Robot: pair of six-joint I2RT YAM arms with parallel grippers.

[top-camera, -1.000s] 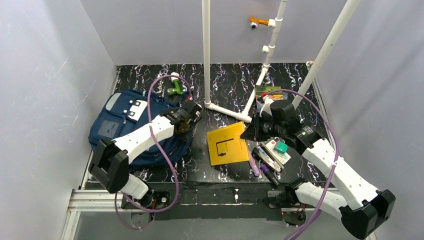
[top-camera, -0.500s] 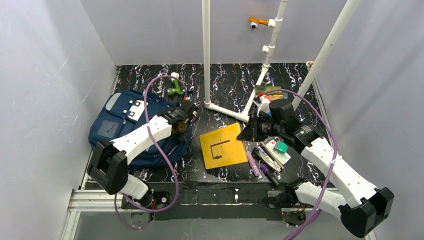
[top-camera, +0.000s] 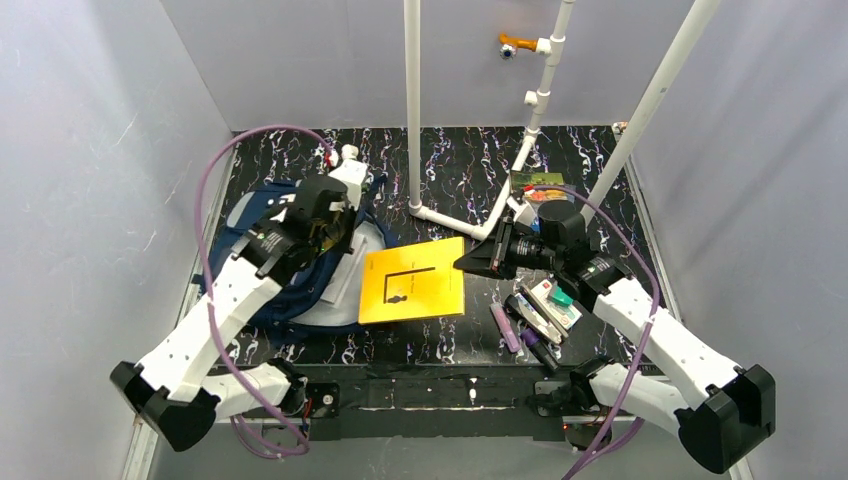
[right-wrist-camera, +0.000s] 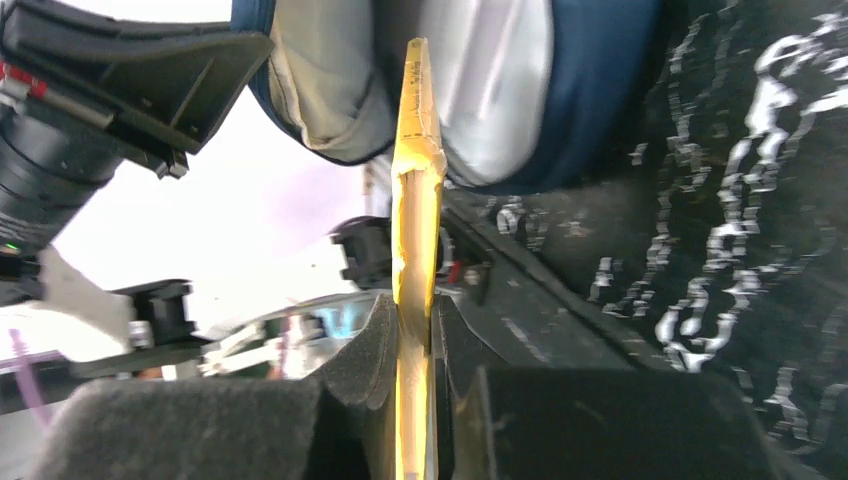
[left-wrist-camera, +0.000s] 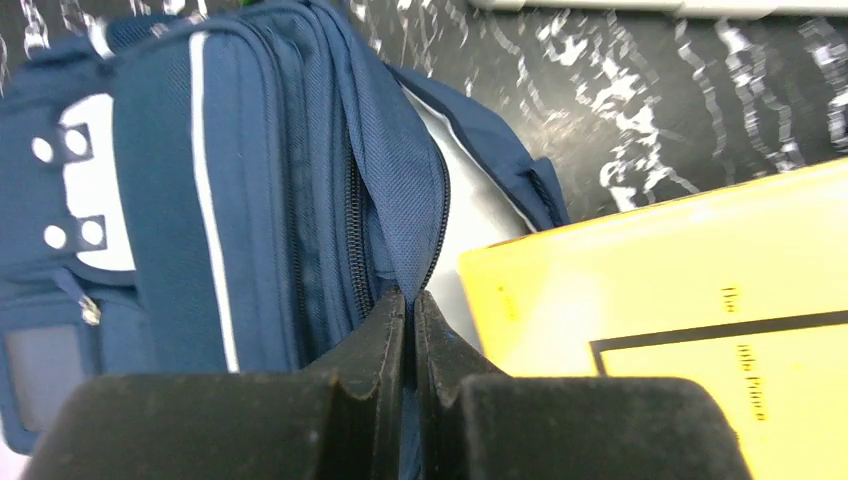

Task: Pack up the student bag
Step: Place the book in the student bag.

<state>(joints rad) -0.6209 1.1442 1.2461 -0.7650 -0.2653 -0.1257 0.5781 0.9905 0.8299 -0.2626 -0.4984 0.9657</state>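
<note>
On the left half of the black marbled surface point(top-camera: 470, 160) lies the student bag point(top-camera: 268, 197). It is the biggest thing here, navy fabric with a white buttoned patch and a small clear window on its front. Its mouth faces the middle of the surface and gapes open, with pale grey lining point(top-camera: 345, 298) showing inside. A white pipe frame point(top-camera: 412, 100) stands on the surface behind it, its foot just right of the bag.

Next in size is the yellow book point(top-camera: 415, 280), with a black line and small print on its cover. It lies nearly flat between my two arms. Its left edge is at the bag's opening and over the pale lining; I cannot tell whether any of it is inside.

My left gripper point(top-camera: 338, 232) is at the upper lip of the opening. From the left wrist its fingers are pressed together on the navy fabric right beside the zip, pinching the bag's edge and holding it up off the lining. The book's corner is just to its right.

My right gripper point(top-camera: 470, 262) is clamped on the book's right edge. From the right wrist the cover stands edge-on between the two pads, pointing at the bag's lining.

Smallest, at the right near my right arm: a purple marker point(top-camera: 503, 327) and a small box with a teal piece point(top-camera: 556, 297), lying close together.
</note>
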